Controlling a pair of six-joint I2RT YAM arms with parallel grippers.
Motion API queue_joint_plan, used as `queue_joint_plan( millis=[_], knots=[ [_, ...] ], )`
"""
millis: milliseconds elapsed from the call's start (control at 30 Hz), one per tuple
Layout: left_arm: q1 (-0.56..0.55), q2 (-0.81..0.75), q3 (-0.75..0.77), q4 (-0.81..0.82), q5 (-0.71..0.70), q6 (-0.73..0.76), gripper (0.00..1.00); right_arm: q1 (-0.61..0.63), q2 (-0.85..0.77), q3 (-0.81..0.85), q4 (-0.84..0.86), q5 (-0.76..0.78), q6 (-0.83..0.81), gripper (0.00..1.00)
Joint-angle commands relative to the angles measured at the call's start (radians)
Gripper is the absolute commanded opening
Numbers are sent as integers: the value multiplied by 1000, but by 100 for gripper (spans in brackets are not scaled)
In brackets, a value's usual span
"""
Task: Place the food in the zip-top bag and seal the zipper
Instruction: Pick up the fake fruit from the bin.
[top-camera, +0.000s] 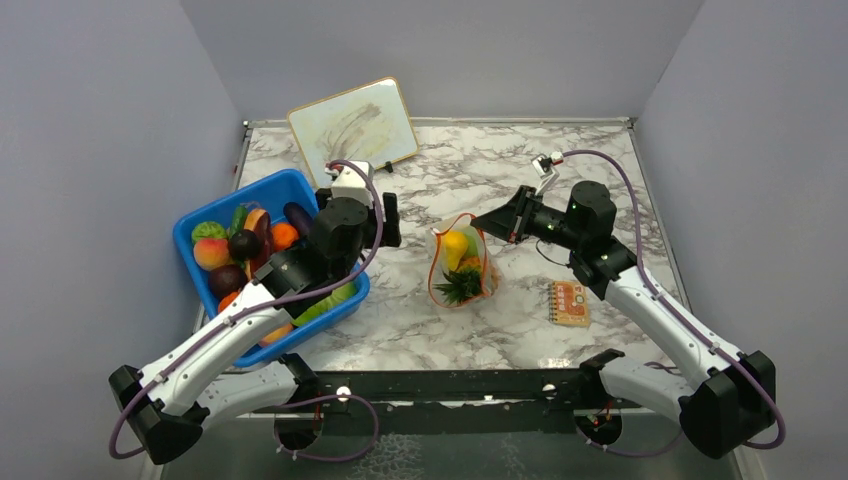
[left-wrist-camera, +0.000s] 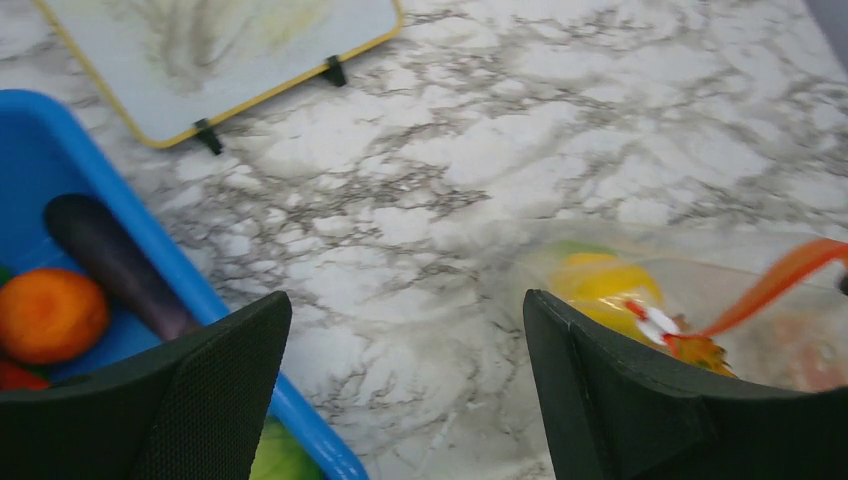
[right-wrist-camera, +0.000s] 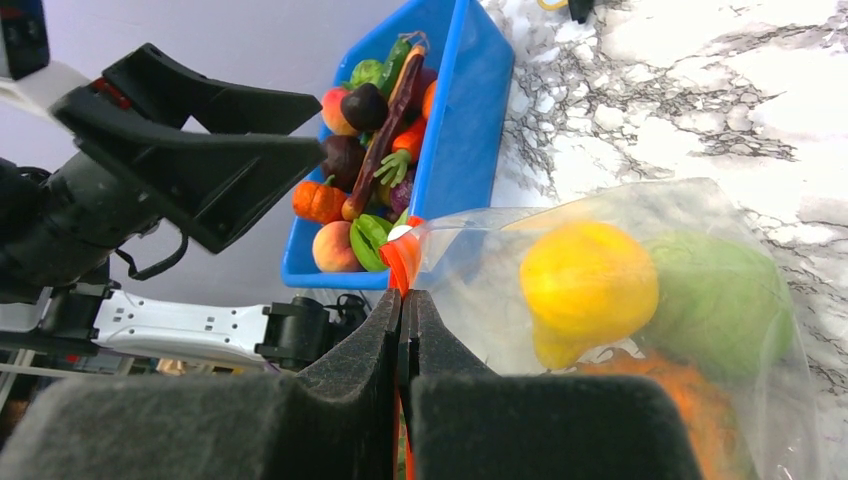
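Biggest worry from here, imo: the zip-top bag (top-camera: 462, 262) is thin, floppy stuff standing roughly mid-bench, and the only thing gripping it is the right gripper (right-wrist-camera: 403, 340), at one end of the zipper (right-wrist-camera: 402, 262). If that arm drags along the strip with nothing pinning the other end, my guess is the whole bag slides or tips over instead of closing. Then the yellow fruit (right-wrist-camera: 585, 285) near the mouth could roll out. The rim also looks to be gaping open from overhead, so a pinch could run along one lip only and seal nothing. There's also plenty of toy food (top-camera: 245, 243) in the blue tub (right-wrist-camera: 470, 130) by the left edge, so zipping up now might be premature. Can't say how much is meant to go in, though.

Hands: the right gripper's fingers (right-wrist-camera: 330, 390) are pressed tight together, nipping the orange-red strip at the bag's corner. The left gripper (left-wrist-camera: 405, 390) is spread wide, holding nothing and touching nothing. It hovers over bare marble bench (top-camera: 420, 320) between tub and bag.
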Motion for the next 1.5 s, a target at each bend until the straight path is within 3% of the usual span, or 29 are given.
queue_joint_plan(
  millis=[0, 133, 300, 533, 733, 1467],
  knots=[
    [25, -2, 16, -124, -293, -56, 88, 6, -19, 22, 34, -10, -19, 1],
    [111, 11, 15, -141, -300, -63, 88, 6, -16, 25, 28, -22, -26, 1],
    [307, 50, 4, -125, -191, -42, 88, 6, -32, 17, 23, -18, -26, 1],
    [497, 106, -33, -56, -195, -46, 92, 5, -35, 32, 8, -20, -23, 1],
    [651, 216, -45, -91, -242, -194, 92, 6, -24, 52, -15, -24, -34, 1],
    [814, 253, -109, -100, -365, -280, 93, 6, 4, 140, -110, -15, -44, 1]
  ],
)
